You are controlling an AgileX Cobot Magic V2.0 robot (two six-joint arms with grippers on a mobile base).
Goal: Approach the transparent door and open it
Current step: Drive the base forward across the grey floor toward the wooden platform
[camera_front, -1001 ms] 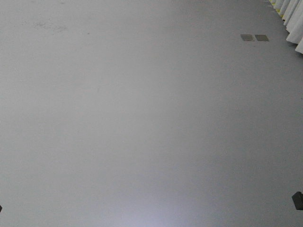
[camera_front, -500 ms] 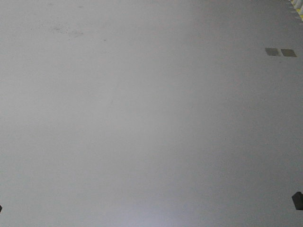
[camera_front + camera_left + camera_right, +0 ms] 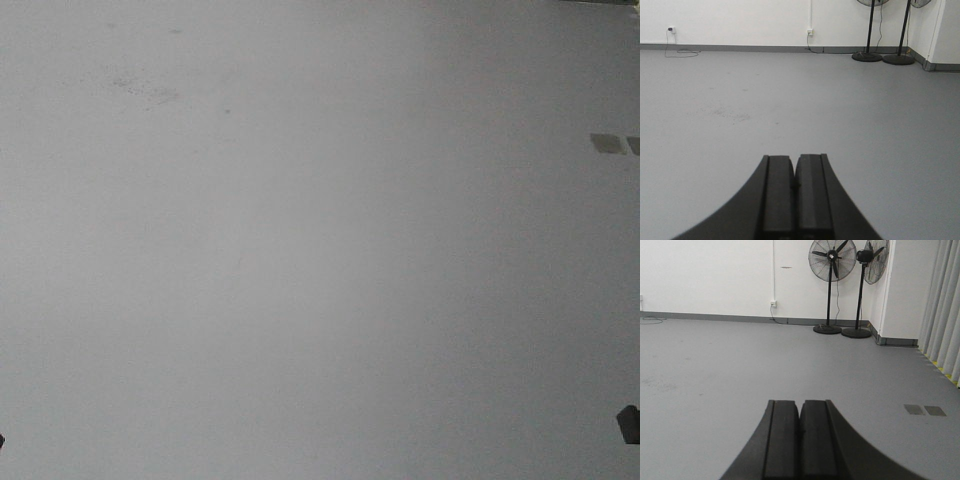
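The transparent door is out of view in every frame. My left gripper (image 3: 795,159) is shut with nothing between its black pads, held low over bare grey floor. My right gripper (image 3: 800,403) is likewise shut and empty, pointing across the floor toward the far white wall. The front view looks down on plain grey floor only.
Two black pedestal fans (image 3: 832,270) (image 3: 867,265) stand at the far wall by a white corner post; their bases (image 3: 867,57) show in the left wrist view. Grey curtains (image 3: 942,310) hang on the right. Two dark floor plates (image 3: 924,410) (image 3: 606,143) lie right. A cable (image 3: 680,51) trails by the left outlet.
The floor plates have slid down and to the right in the front view and the curtains have left it, so the base is moving forward and turning left. Both grippers stay shut.
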